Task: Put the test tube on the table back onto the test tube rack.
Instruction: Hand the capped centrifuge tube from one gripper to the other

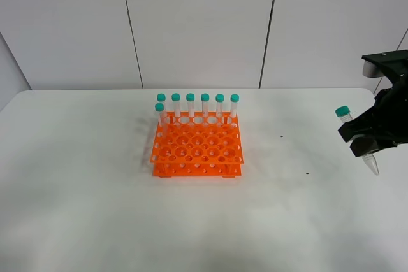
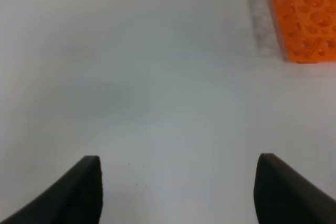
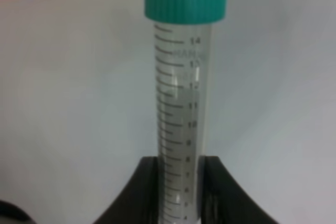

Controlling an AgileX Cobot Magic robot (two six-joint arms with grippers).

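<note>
My right claw: pinching the test tube at its lower graduation marks.
Test tube: at 3 o'clock of the test tube rack, well apart, tilted, cap toward 11 o'clock, tip toward 5.
My left claw: spread wide over the table.
Rack load: seven capped tubes upright, six along the 12 o'clock row, one just in front at the 9 o'clock end.

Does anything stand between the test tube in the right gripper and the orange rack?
Nothing visible does. Only bare white table lies between the clear, teal-capped test tube in the right gripper and the orange plastic rack. Its front holes are empty.
</note>
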